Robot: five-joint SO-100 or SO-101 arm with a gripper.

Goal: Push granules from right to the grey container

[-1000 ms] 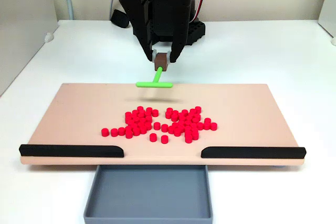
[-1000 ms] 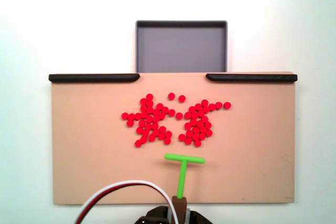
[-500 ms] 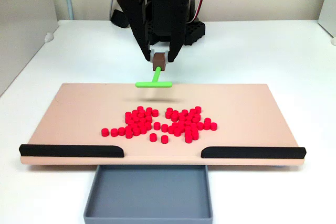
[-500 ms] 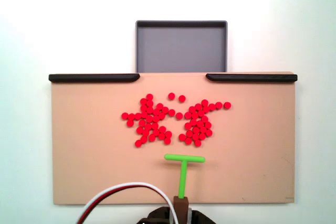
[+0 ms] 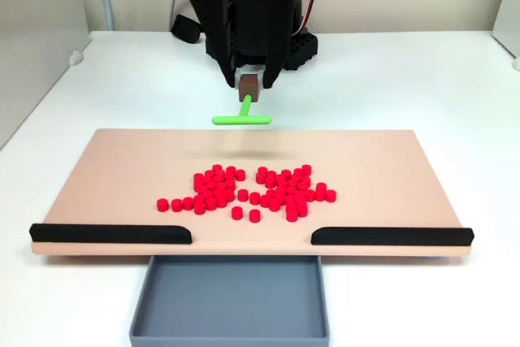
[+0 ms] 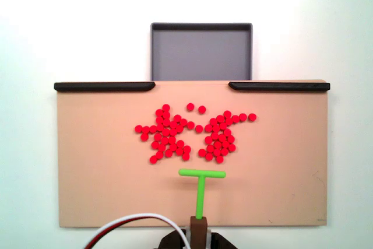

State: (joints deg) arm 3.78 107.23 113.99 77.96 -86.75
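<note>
White worktop (image 5: 422,79) carries tan board (image 6: 93,173); grey container (image 6: 201,51) sits against its edge, at the gap between two black bars (image 6: 105,86). Granules (image 6: 189,134) lie clustered mid-board. End effector (image 5: 249,81) clamped on the brown end of green T-stick (image 6: 201,180), crossbar near the granules, not touching.

Likely a lab bench: plain white table (image 5: 422,79), tan test board (image 6: 105,167), bare wall behind.
</note>
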